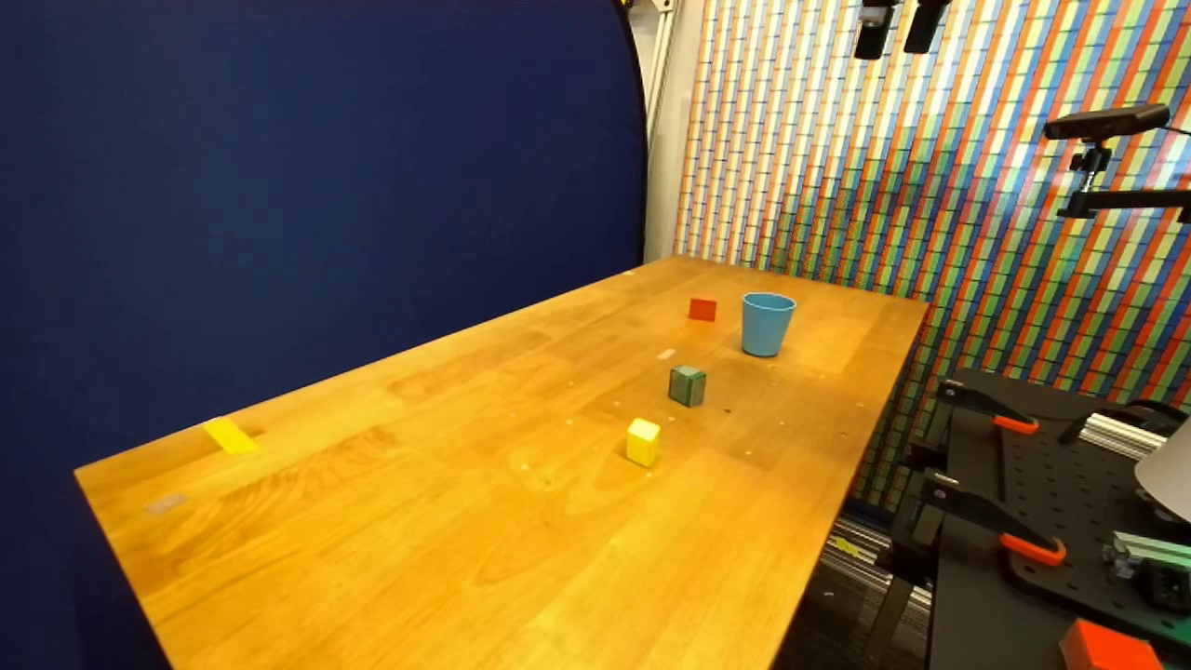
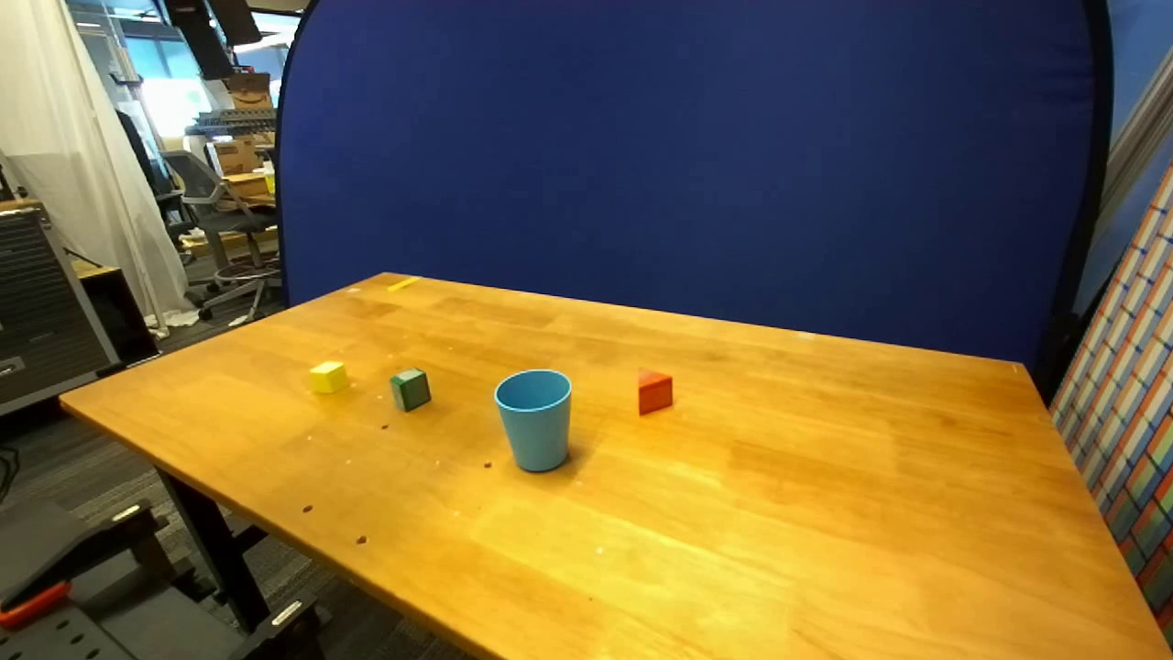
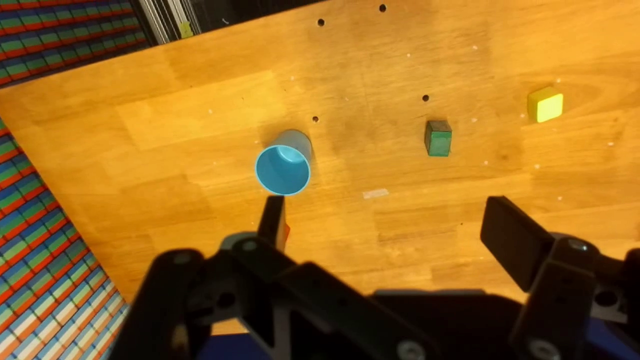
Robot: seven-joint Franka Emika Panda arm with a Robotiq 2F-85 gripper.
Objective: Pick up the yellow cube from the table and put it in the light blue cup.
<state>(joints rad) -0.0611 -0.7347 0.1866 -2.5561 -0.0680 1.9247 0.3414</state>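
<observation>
The yellow cube (image 1: pixel 643 443) rests on the table (image 1: pixel 419 558), apart from its neighbours, which should leave room for a grasp. Next stands the green cube (image 1: pixel 688 386), between it and the light blue cup (image 2: pixel 538 435); the cup is upright with its mouth facing up, as receiving the cube would require. The red block (image 2: pixel 655 394) lies near but apart from the cup. Above the table, the gripper (image 3: pixel 387 220) is spread wide and holds nothing, presumably to straddle the cube once lowered.
</observation>
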